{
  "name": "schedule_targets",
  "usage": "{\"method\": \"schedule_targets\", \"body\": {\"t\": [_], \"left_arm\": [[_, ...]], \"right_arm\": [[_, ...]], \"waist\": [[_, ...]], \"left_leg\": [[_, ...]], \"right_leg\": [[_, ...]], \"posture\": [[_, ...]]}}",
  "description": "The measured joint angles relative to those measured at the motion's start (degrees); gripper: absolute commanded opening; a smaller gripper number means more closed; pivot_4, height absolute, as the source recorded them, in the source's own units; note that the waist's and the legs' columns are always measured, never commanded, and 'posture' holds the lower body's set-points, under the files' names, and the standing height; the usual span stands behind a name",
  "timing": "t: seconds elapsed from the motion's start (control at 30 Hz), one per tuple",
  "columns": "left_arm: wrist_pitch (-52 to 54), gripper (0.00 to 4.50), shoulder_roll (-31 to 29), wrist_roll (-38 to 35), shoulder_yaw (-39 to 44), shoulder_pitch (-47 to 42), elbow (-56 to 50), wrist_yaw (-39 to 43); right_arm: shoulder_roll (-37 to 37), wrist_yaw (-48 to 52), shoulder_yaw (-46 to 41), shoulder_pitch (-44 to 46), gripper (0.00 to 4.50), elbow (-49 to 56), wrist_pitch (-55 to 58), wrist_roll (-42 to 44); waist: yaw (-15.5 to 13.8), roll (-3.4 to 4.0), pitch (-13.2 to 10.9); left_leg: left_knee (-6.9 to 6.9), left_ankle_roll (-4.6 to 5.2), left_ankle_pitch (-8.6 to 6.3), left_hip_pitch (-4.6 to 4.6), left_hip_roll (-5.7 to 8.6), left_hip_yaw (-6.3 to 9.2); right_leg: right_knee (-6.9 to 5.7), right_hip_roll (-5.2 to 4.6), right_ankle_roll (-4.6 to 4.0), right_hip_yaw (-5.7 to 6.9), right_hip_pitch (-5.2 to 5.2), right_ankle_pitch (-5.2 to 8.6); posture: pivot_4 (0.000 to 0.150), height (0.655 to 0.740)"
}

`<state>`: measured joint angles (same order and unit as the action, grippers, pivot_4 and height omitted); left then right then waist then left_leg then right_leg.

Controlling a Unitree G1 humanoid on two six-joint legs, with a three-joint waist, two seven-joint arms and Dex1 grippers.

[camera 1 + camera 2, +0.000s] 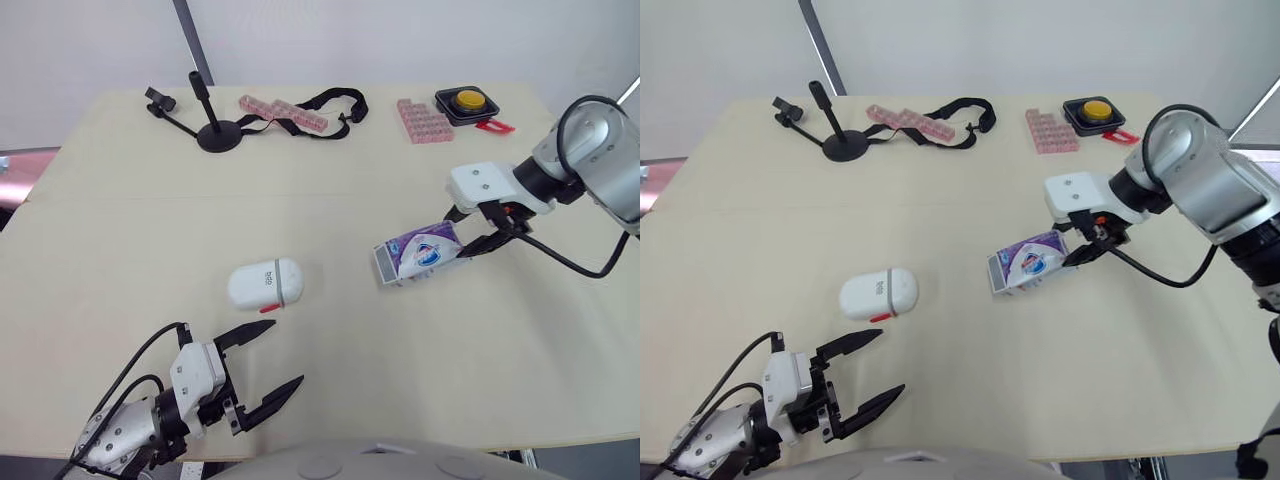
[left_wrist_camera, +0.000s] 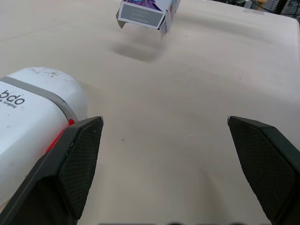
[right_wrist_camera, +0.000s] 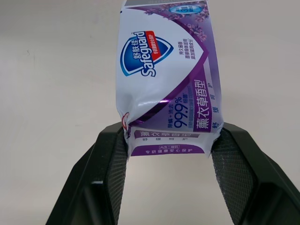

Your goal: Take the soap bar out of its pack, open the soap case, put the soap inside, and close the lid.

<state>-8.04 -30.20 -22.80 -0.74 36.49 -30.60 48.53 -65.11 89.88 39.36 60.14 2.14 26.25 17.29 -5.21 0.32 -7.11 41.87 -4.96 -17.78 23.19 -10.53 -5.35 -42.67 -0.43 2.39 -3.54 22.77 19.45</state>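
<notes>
Right pincer (image 3: 169, 133) pinches soap pack (image 3: 164, 70) (flaps open); left pincer (image 1: 285, 355) spread beside soap case (image 1: 265, 284).

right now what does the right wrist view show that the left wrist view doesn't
Right wrist view, not the left: the printed front of the pack, with the right gripper shut on its near end. Left wrist view, not the right: the white case beside the open left gripper, and the pack's grey far end. Both: the pack and the table.
</notes>
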Motion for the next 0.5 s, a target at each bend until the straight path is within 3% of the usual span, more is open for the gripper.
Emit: {"method": "schedule_targets", "body": {"t": [0.27,0.5], "left_arm": [[-0.1,4.50,0.0,0.0,0.0,0.0,0.3,0.1],[-1.1,4.50,0.0,0.0,0.0,0.3,0.6,0.3]], "right_arm": [[2.4,0.0,-1.7,-2.3,2.57,-0.4,-0.3,2.1],[4.6,-0.1,-5.3,-6.1,2.57,-5.1,-6.2,-2.8]], "waist": [[0.1,0.01,0.0],[0.0,0.01,0.0]], "left_leg": [[0.02,-0.01,0.00,0.03,-0.02,-0.01],[0.04,-0.01,0.01,0.10,0.00,-0.01]], "right_leg": [[-0.02,-0.03,0.00,0.00,0.03,0.00],[-0.02,-0.01,0.00,0.01,0.03,0.00]], "posture": [[0.150,0.7096],[0.150,0.7096]]}}
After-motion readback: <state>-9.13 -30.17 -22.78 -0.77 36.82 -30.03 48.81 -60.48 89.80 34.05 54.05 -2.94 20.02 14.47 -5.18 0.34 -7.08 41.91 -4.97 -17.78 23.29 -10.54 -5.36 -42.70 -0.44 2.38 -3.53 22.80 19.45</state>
